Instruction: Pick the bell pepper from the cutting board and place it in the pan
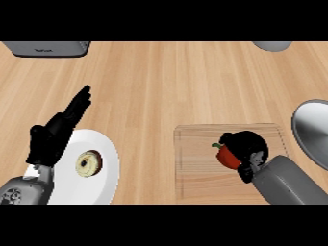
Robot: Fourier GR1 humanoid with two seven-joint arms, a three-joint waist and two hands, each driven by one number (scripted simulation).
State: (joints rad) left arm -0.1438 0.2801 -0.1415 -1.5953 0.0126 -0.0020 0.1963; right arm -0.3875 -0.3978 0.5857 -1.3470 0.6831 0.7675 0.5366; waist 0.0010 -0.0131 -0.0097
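1. The red bell pepper with a green stem (pixel 224 154) sits on the square pale wooden cutting board (pixel 198 168), near its middle.
2. The black right hand (pixel 250 146) curls round the pepper from the right, hiding most of it.
3. The round grey metal pan (pixel 324 134) lies just right of the board.
4. The black left hand (pixel 58 129) rests with fingers straight beside a white plate (pixel 106 180) holding a doughnut (pixel 90 163).

Taking the cutting board (pixel 230 163) as landmark: a narrow strip of bare counter is lying between its right edge and the pan (pixel 322 134), with nothing standing in it. Above the board, wide open wood is stretching up to a grey appliance (pixel 47 48) and a grey vessel (pixel 273 45) at the far edge. Left of the board, a white plate (pixel 102 173) carrying a donut (pixel 89 164) and the open left hand (pixel 56 132) are occupying the space.
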